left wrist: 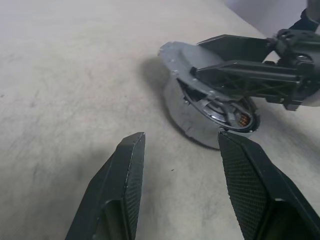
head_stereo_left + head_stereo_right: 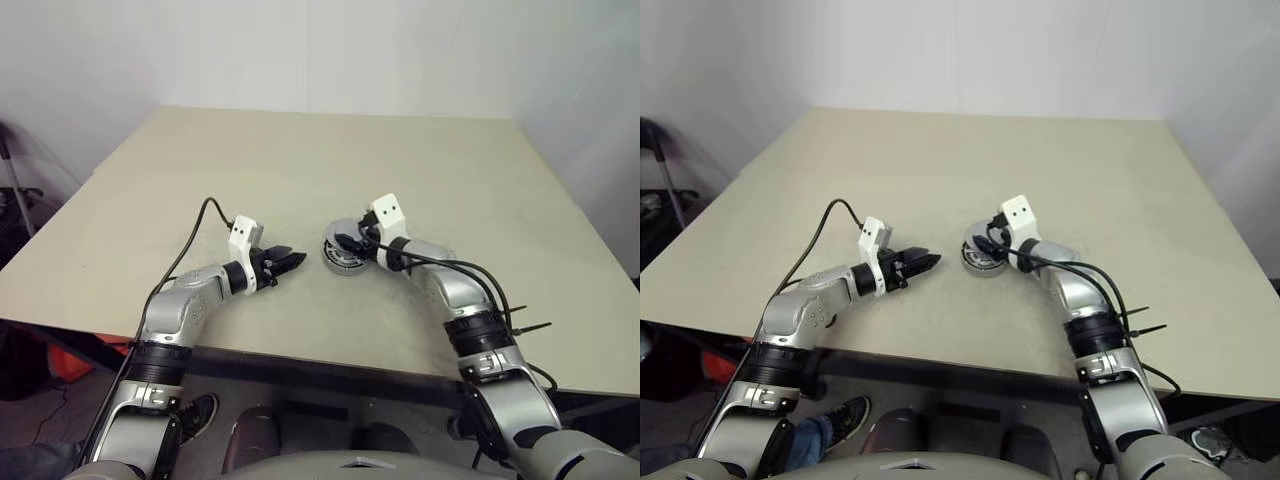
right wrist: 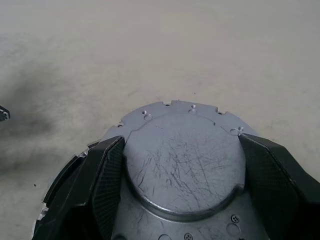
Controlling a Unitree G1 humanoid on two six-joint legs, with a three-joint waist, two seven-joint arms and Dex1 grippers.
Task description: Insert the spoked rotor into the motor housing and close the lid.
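The motor housing (image 2: 343,260), a shiny silver ring, sits near the middle of the tan table (image 2: 450,160). The dull grey lid (image 3: 185,165) lies tilted on top of it. On one side a gap under the lid shows copper coils (image 1: 242,120). My right gripper (image 2: 346,243) reaches over the housing from the right, and its two fingers (image 3: 107,175) press against both sides of the lid's raised centre. My left gripper (image 1: 181,135) hovers just left of the housing, pointing at it, open with nothing between its fingers. The spoked rotor is hidden.
The table's front edge (image 2: 300,355) runs close below both arms. A person's shoe (image 2: 200,412) shows on the floor under that edge. Bare tabletop stretches behind the housing and to both sides.
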